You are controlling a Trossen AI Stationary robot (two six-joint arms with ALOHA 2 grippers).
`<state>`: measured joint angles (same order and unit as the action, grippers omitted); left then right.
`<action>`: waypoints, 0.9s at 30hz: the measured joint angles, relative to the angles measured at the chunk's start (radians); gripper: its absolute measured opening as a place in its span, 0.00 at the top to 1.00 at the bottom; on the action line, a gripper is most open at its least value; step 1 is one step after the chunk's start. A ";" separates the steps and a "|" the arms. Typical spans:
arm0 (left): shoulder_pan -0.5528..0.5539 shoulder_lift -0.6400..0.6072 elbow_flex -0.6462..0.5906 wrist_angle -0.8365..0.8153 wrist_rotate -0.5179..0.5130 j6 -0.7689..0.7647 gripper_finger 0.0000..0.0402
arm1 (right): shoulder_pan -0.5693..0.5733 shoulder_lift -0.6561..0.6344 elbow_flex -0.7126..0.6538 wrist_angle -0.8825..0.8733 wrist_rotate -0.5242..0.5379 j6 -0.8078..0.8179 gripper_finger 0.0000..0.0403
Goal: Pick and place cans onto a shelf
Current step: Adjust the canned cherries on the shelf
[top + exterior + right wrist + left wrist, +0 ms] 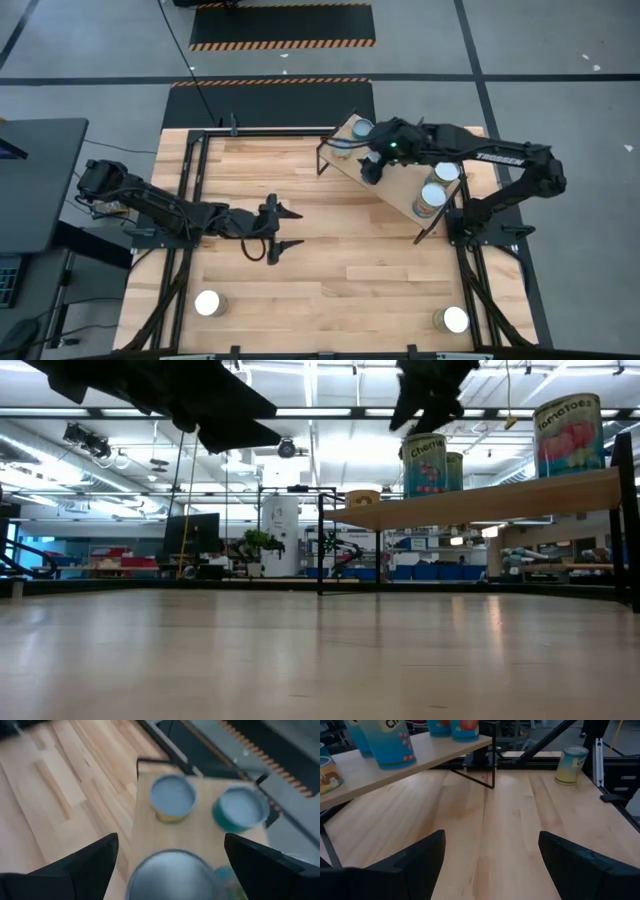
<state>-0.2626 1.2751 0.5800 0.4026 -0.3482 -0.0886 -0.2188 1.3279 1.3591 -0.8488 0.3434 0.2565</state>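
Pale plank tabletop (300,660); shelf (480,505) bearing cans (425,465); workshop, seemingly.

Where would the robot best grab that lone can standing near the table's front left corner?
Probably around its round side wall, coming straight down from above. The can stands upright on the table, its pale round top facing up, with bare wood all round it, so fingers can drop either side. The left pincer, open over the middle of the table, looks nearest.
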 joint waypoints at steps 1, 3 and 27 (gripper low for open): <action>0.000 0.000 0.000 0.002 -0.001 0.004 0.19 | 0.001 -0.015 0.014 -0.023 0.011 -0.007 0.08; 0.000 0.000 0.000 0.007 0.003 0.004 0.19 | -0.002 -0.049 0.033 -0.087 0.026 -0.019 0.08; 0.010 0.277 0.040 0.343 0.065 0.166 0.19 | -0.008 -0.263 -0.242 -0.304 0.118 -0.038 0.06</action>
<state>-0.2523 1.5518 0.6202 0.7459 -0.2833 0.0778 -0.2265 1.0649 1.1173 -1.1527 0.4613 0.2181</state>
